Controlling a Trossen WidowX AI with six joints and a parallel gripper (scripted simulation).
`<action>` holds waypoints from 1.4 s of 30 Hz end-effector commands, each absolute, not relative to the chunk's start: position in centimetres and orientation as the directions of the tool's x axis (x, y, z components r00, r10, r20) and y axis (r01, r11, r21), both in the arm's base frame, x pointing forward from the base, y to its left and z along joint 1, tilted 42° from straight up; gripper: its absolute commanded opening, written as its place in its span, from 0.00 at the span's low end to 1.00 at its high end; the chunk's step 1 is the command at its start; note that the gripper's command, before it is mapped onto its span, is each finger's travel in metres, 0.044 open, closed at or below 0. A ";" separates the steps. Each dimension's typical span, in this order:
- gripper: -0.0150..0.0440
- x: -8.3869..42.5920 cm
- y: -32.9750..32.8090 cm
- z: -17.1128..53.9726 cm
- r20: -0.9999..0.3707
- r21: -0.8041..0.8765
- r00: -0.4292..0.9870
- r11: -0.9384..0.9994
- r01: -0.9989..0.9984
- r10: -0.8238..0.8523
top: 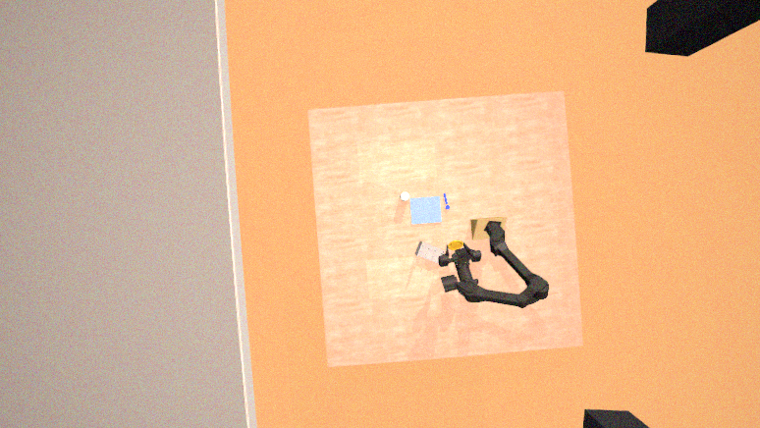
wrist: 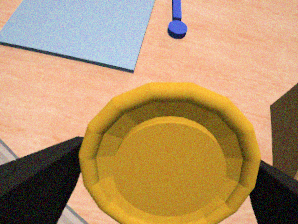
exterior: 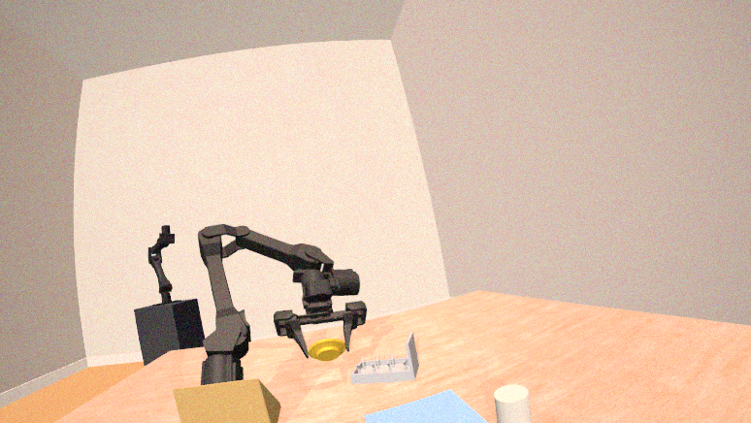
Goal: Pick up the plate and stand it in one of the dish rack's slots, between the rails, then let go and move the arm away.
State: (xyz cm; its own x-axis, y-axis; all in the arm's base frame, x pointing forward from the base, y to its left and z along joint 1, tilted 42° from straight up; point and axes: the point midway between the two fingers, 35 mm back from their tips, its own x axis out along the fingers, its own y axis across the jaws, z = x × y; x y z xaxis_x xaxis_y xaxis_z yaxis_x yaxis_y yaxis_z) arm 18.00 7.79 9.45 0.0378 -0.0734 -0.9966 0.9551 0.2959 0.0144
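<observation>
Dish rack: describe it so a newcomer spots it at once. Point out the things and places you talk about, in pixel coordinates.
Find the black robot arm (top: 523, 297) (exterior: 220, 283) on the wooden table (top: 372, 329) (exterior: 604, 357), then its gripper (top: 456, 245) (exterior: 327, 352) holding a yellow plate (top: 456, 244) (exterior: 326, 348) (wrist: 170, 167). Right beside that in the exterior view sits the dish rack (top: 428, 251) (exterior: 386, 375), low and pale grey. Unlike the flat blue square (top: 425, 210) (exterior: 425, 409) (wrist: 80, 30), it has small upright pegs and one tall end wall.
</observation>
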 end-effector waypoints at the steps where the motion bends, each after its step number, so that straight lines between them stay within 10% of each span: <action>1: 0.25 18.1 7.7 9.2 -0.988 0.053 0.099 0.333 0.942 -0.121; 42: 0.25 19.6 11.9 11.1 -0.514 0.501 0.828 0.706 0.500 -0.222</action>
